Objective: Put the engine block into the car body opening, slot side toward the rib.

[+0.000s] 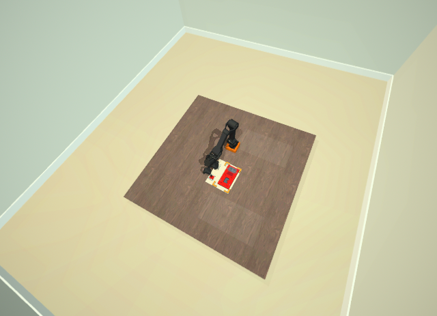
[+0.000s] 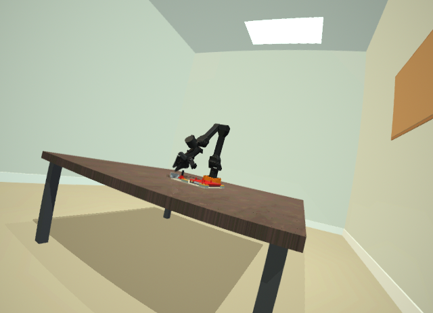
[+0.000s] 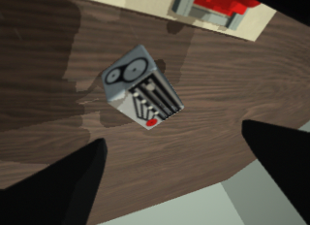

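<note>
The engine block [image 3: 140, 84] is a grey box with two round discs on one face and dark ribs and a red dot on others. It lies on the table beside the cream board [image 1: 218, 174] [image 3: 253, 32]. My gripper [image 1: 210, 168] [image 2: 184, 167] [image 3: 172, 136] is open and empty, raised above the table, with the block beyond its fingertips in the wrist view. The arm hides the block in the top view. The red car body [image 1: 222, 184] lies on the board. Its opening and rib are too small to tell apart.
A small red part [image 1: 212, 177] [image 3: 218, 3] sits in a grey holder [image 3: 184, 4] near the board's corner. Orange corner pieces stand around the car body. The arm's orange base [image 1: 232, 147] [image 2: 212, 179] is behind the board.
</note>
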You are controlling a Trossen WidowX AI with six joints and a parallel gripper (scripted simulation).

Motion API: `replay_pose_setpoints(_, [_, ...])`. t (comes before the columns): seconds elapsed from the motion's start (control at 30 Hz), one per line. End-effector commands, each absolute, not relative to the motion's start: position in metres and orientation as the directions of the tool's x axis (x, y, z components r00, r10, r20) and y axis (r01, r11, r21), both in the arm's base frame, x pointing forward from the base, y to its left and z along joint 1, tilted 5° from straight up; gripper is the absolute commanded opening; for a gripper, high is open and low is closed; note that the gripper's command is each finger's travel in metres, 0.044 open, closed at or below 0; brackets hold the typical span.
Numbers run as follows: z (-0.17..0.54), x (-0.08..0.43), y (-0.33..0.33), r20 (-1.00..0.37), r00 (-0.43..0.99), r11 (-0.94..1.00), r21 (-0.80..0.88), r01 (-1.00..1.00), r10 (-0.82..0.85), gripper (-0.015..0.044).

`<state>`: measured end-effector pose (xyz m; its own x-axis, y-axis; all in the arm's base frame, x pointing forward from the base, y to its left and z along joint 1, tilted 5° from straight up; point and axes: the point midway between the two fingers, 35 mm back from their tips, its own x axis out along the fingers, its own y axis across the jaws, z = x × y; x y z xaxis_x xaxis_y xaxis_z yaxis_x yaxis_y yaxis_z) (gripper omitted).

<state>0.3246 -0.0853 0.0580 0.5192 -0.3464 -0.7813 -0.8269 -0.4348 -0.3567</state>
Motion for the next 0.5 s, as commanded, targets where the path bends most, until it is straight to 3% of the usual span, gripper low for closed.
replay_pose_setpoints(0.0, [0.0578,0.3263,-0.0858,-0.8,0.5,-0.339,-0.394,-0.854,-0.332,0.044])
replay_pose_setpoints(0.47, [0.0628,0.3318,-0.0889,-0.859,0.43,0.096,-0.471,-0.877,-0.279,0.044])
